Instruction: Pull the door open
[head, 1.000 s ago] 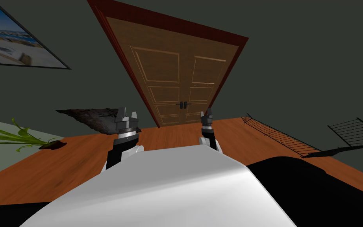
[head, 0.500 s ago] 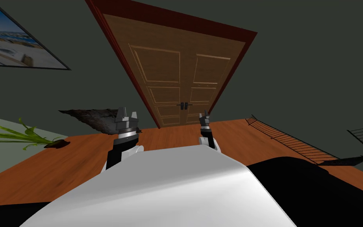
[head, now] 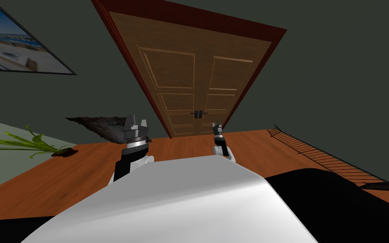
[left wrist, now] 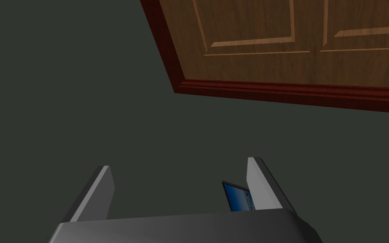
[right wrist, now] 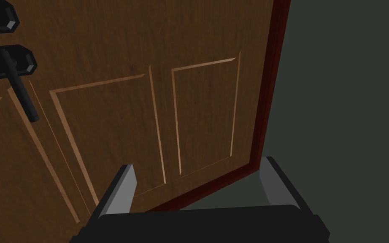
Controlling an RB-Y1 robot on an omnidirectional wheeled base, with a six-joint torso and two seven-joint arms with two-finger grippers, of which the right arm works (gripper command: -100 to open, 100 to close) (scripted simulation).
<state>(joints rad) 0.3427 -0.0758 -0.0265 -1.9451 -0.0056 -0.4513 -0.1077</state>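
Observation:
A brown double door (head: 198,80) in a dark red frame (head: 126,63) stands shut ahead in the dark grey wall. Two black lever handles (head: 198,114) sit at its middle seam. My right gripper (head: 217,124) is raised below and just right of the handles, short of the door. In the right wrist view it (right wrist: 198,185) is open and empty, facing the right leaf's panels (right wrist: 202,114), with the nearer lever (right wrist: 20,90) off to one side. My left gripper (head: 136,122) is open and empty left of the door; in its wrist view it (left wrist: 181,185) faces the wall near a frame corner (left wrist: 181,86).
A framed picture (head: 16,46) hangs on the wall to the left. A green plant (head: 25,143) and a dark rough mass (head: 101,124) lie at the left by the wall. A black wire rack (head: 316,152) lies on the wooden floor (head: 181,147) to the right.
My view has turned and come closer, so the door looks larger and the rack has slid right. My right gripper has moved lower. The left arm has kept still.

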